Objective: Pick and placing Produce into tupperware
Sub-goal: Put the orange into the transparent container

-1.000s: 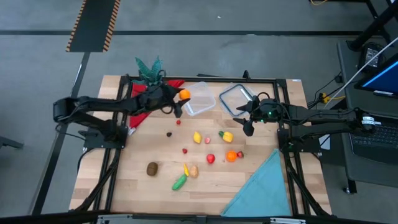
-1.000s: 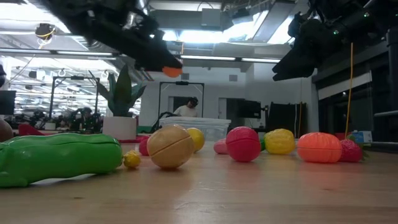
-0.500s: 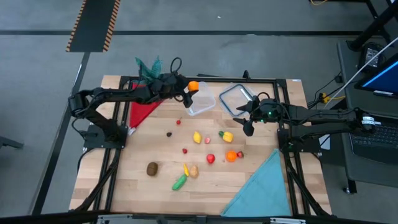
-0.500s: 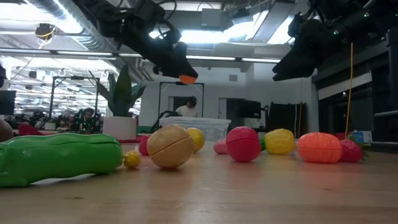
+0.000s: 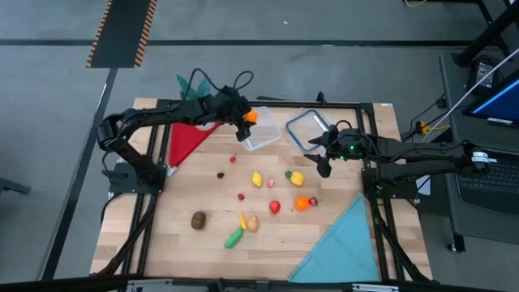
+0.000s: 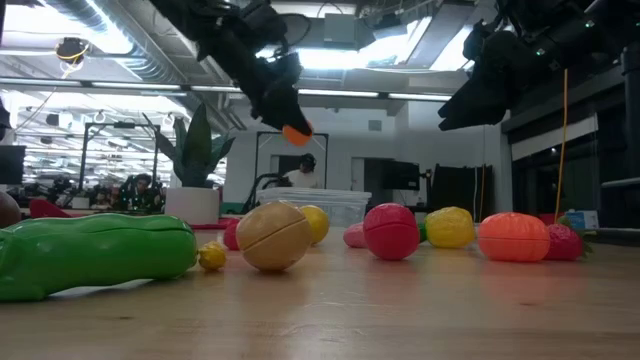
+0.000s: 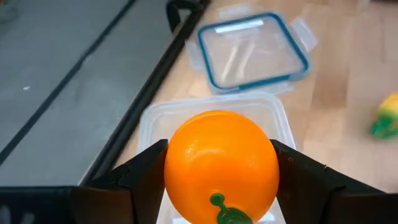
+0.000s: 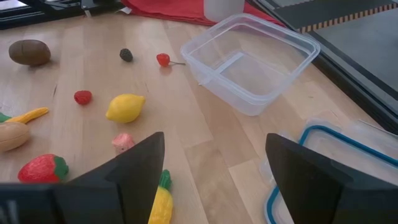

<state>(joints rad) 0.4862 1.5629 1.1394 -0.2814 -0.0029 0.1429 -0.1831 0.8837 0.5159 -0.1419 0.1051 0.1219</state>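
My left gripper (image 5: 246,118) hangs above the tupperware's (image 5: 261,130) far-left part, shut on an orange toy fruit (image 7: 221,163), which also shows in the low view (image 6: 295,133). The tupperware, clear and square, rests on its base on the table and looks empty (image 8: 249,62). The other produce lies loose on the wood: a lemon (image 5: 257,179), a yellow pepper (image 5: 295,177), an orange piece (image 5: 302,203), a strawberry (image 5: 275,207), a brown kiwi (image 5: 199,220), a green piece (image 5: 233,238). My right gripper (image 5: 320,161) waits open (image 8: 214,180), raised near the lid. My left gripper pinches the orange fruit between its two fingers (image 7: 143,177), one on each side of its round body (image 7: 180,155). The fingers slant down from the table's left. The fruit is lifted clear above the tupperware (image 7: 155,118), its green stem (image 7: 224,211) turned toward the wrist camera.
The flat clear lid with a blue rim (image 5: 308,128) lies right of the tupperware. A red cloth (image 5: 188,139) and a potted plant (image 5: 195,83) sit at the far left. A blue cloth (image 5: 340,243) covers the near right corner.
My left gripper has carried the orange fruit toward the table's right and slightly toward the far edge, from beside the tupperware's left rim to over it. It has tipped more steeply downward, and the fruit has sunk a little.
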